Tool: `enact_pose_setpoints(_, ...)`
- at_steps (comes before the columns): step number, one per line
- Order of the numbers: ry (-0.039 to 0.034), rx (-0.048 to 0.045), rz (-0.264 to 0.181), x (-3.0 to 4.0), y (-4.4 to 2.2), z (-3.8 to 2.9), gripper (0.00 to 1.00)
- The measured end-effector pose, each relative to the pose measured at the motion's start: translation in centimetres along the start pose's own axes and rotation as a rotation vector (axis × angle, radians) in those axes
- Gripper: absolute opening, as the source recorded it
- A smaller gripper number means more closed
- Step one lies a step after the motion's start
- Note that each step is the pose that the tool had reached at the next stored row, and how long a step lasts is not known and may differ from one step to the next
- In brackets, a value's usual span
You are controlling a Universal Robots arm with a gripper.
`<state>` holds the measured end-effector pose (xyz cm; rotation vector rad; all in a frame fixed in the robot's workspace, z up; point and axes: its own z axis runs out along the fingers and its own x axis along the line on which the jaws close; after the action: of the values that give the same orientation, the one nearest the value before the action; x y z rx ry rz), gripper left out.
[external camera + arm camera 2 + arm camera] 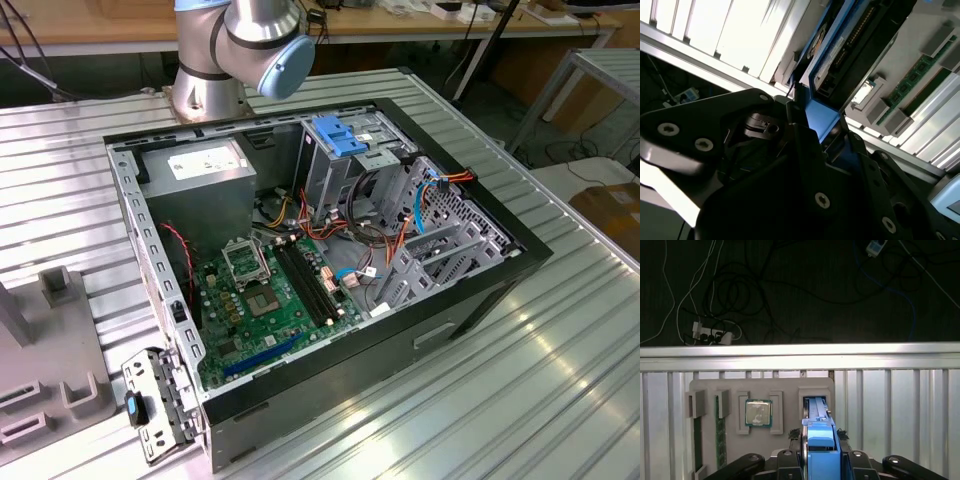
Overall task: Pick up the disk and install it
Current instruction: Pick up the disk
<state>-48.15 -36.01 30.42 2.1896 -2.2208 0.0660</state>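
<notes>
Clamps the tool (819, 440) shut on the disk (816, 412), standing on edge in a slot of the grey tray (710, 385) on the table (890, 405), beside a processor chip (758, 413). White label (830, 55) print illegible.

We found the counter (520, 400) open on the exterior view's right of the case (300, 405). The case lay open on top, so entry from overhead was free, but inside little room was left: the power supply (195, 175) filled one corner, the drive cage (335, 175) stood tall beside it, and cables (345, 238) tangled between cage and motherboard (270, 300). The board's middle was the lowest, clearest patch. The arm base (205, 90) stood close behind the case. A metal bracket (155, 405) jutted out at the near corner. In the first wrist view, the tool (819, 436) clasped the disk (815, 409) in a tight tray (785, 390) slot; the chip (758, 413) sat in the next pocket.
</notes>
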Motion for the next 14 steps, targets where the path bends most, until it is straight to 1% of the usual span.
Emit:
enact_pose_setpoints(3,0.0000,0.0001,0.000,0.01,0.00,-0.25,0.37)
enact_pose_setpoints(9,0.0001,-0.0001,0.000,0.01,0.00,-0.36,0.37)
enact_pose_setpoints(14,0.0001,-0.0002,0.000,0.00,0.00,-0.09,0.37)
